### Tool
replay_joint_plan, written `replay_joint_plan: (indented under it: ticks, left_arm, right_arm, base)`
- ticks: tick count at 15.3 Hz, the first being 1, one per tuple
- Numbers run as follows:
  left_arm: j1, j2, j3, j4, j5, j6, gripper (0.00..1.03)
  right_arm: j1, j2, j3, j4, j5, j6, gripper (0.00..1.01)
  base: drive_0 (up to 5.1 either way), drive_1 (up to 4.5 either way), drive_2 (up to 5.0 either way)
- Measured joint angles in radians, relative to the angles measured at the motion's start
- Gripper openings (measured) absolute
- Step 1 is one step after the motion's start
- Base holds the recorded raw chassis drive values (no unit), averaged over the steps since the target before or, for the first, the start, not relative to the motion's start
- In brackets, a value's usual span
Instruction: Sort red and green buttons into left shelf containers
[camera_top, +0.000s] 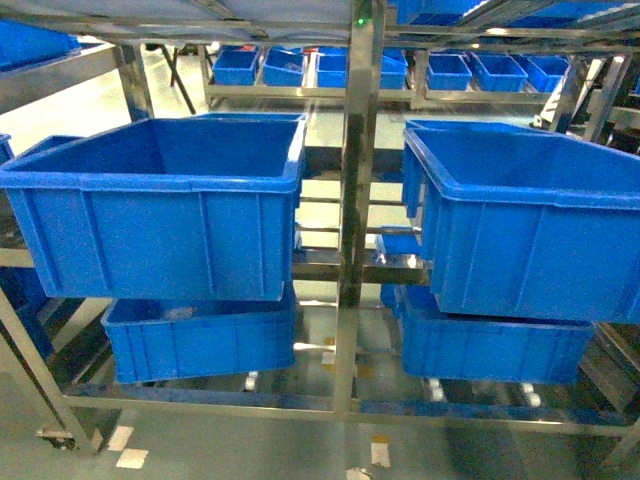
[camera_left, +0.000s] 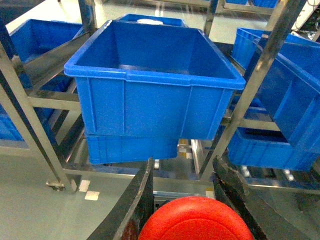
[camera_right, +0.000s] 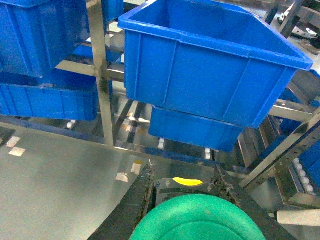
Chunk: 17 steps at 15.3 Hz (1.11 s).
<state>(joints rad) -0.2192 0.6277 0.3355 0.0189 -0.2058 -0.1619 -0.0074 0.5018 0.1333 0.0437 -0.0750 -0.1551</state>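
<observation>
My left gripper (camera_left: 183, 165) is shut on the red button (camera_left: 196, 220), whose red cap fills the space between the dark fingers (camera_left: 142, 195). It hangs in front of the upper left shelf container (camera_left: 150, 105), a deep blue bin, and lower than its rim. In the right wrist view my right gripper (camera_right: 183, 171) is shut on the green button (camera_right: 197, 220), in front of a blue bin (camera_right: 210, 75) on the right side. The head view shows the left containers, upper (camera_top: 160, 200) and lower (camera_top: 200, 340), but neither gripper.
A shiny steel shelf post (camera_top: 358, 150) with a small green light stands between the left bins and the right bins (camera_top: 530, 220). A slanted post (camera_left: 250, 95) runs close to the left gripper's right. More small blue bins (camera_top: 300, 68) sit on a rack behind.
</observation>
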Motion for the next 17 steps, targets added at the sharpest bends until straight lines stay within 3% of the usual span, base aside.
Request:
replay_joint_plan:
  ticks: [14, 17]
  left_arm:
    - [0.000, -0.002, 0.000, 0.007, 0.000, 0.000, 0.32]
    - [0.000, 0.002, 0.000, 0.007, 0.000, 0.000, 0.32]
  right_arm:
    - [0.000, 0.000, 0.000, 0.003, 0.000, 0.000, 0.29]
    - [0.000, 0.000, 0.000, 0.005, 0.000, 0.000, 0.29]
  base:
    - [-0.1, 4.05, -4.2]
    - [0.0, 1.08, -1.1]
